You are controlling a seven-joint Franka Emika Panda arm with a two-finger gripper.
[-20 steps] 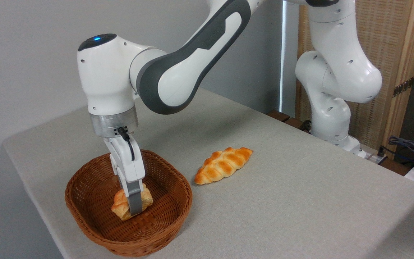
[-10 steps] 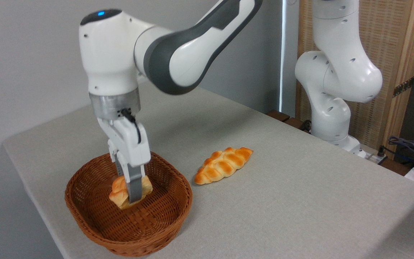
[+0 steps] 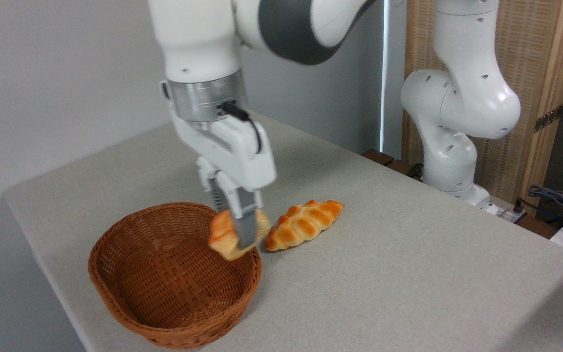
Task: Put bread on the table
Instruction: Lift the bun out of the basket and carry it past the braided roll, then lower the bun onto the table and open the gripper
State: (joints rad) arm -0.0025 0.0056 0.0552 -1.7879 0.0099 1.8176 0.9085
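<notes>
The bread (image 3: 224,237), a small golden-orange bun, hangs in the air above the right rim of the wicker basket (image 3: 130,288). My gripper (image 3: 239,238) is shut on it, one grey finger (image 3: 246,226) crossing its front; the other finger is hidden behind it. The bun touches neither the basket nor the table (image 3: 384,274), a wide grey-beige cloth surface.
A longer braided loaf (image 3: 305,224) lies on the cloth just right of the held bun. The arm's white base (image 3: 450,161) stands at the table's back right, with cables (image 3: 555,198) beyond it. The table's near-left edge runs close to the basket.
The gripper has lifted the bun out of the basket and carried it up and to the right, over the basket's right rim. The basket now holds nothing.
</notes>
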